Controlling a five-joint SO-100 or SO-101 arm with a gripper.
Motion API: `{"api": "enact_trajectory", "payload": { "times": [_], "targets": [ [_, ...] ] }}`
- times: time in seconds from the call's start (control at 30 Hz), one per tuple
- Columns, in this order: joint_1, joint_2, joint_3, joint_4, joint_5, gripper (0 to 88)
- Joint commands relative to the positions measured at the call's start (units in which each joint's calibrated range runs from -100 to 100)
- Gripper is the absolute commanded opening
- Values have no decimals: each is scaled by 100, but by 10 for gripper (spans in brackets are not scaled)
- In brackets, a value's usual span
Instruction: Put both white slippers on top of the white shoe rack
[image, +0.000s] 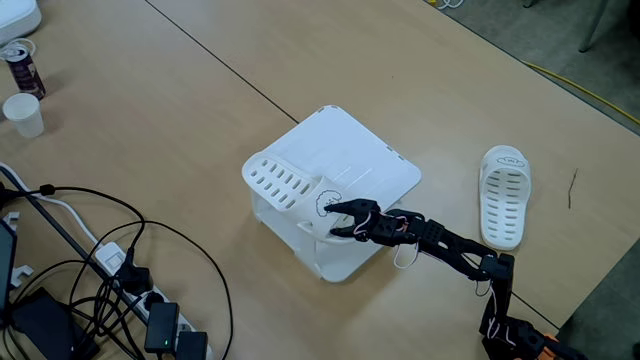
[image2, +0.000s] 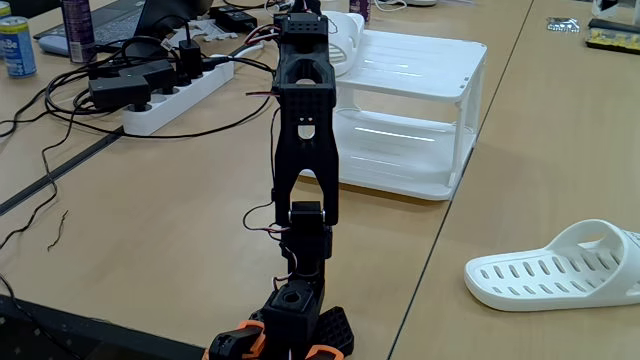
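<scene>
Pincer (image: 335, 222) is at one slipper (image: 290, 185) atop rack (image: 370, 160); other slipper (image: 503, 195) lies apart.

The black arm's claw (image: 335, 222) covers part of one white plastic slotted slipper's strap (image: 325, 205) — its grip unclear; the other slipper (image2: 560, 268) runs off a fixed view's right edge.

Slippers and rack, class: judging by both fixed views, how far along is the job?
About halfway. One white slipper already sits on the white shoe rack, at its edge, and the gripper has its jaws at that slipper's strap; whether they are gripping it cannot be told. The other slipper lies on the table, away from the rack, yet to be fetched.
</scene>
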Motion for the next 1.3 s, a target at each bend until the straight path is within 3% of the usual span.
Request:
{"api": "enact_trajectory", "payload": {
  "times": [0.0, 0.3, 0.53, 1.27],
  "targets": [
    [121, -322, -65, -27, 42, 271],
    [499, -313, -390, -27, 42, 266],
    [475, -356, -417, -27, 42, 153],
    [253, 166, -1067, -36, 42, 157]
  ]
}}
